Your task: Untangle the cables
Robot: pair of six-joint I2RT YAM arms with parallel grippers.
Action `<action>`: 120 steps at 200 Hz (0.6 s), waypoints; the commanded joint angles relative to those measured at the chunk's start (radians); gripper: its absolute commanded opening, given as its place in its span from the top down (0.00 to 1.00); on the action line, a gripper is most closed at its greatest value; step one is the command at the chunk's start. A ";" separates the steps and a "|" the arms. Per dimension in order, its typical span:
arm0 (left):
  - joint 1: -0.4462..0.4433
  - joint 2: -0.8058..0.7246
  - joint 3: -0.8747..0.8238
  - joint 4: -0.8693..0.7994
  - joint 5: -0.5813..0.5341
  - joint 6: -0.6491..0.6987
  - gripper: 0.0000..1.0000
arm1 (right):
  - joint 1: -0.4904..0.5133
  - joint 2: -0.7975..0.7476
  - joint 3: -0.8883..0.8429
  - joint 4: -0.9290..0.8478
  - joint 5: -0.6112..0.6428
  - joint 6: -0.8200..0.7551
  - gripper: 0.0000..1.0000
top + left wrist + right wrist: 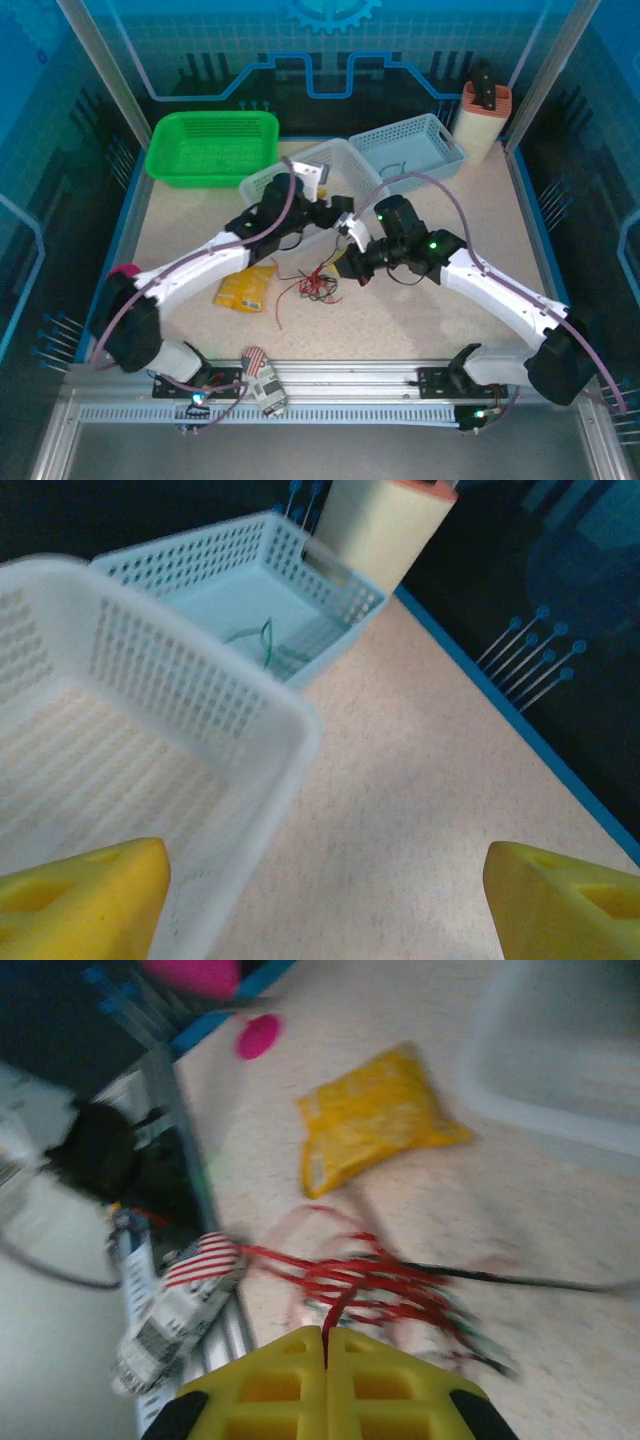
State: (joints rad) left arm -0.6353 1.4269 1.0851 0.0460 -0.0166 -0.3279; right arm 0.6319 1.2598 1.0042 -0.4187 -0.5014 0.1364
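Blue-tinted panels on an aluminium frame close in a speckled beige tabletop (440, 310) with a blue border. At the back stand three perforated plastic baskets: a green basket (200, 172) on the left, a white basket (262, 182) near the middle, and a light blue basket (410, 162) to the right, touching the white one. In the rear right corner is a cream canister (480, 125) with an orange top. The left gripper (338, 212) hangs above the near right corner of the white basket; in its wrist view its yellow fingers (85, 895) stand wide apart, with nothing between them. The right gripper (352, 265) is well above the middle of the table, its yellow fingers (270, 1385) pressed together and a strand of the red cable (360, 1275) nipped in the seam between them. A yellow packet (245, 288) lies flat on the table, left of the red cable, whose loose tangle hangs in the air from the right gripper. A red-and-white striped item (258, 365) sits at the front rail. A black cable (540, 1282) runs out from the red tangle across the table. A dark green wire (262, 640) lies looped in the light blue basket.
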 commanded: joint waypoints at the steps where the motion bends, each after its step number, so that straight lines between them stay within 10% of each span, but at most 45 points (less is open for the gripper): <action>1: 0.004 -0.199 -0.060 -0.190 -0.019 -0.066 0.17 | -0.077 0.025 0.003 -0.035 0.110 0.167 1.00; 120: 0.022 -0.403 -0.157 -0.428 0.114 -0.245 0.10 | -0.077 0.014 0.014 -0.029 0.186 0.298 1.00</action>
State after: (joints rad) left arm -0.6209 0.9848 0.9058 -0.2588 0.0170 -0.4721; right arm 0.5556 1.2842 0.9985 -0.4416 -0.3553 0.3622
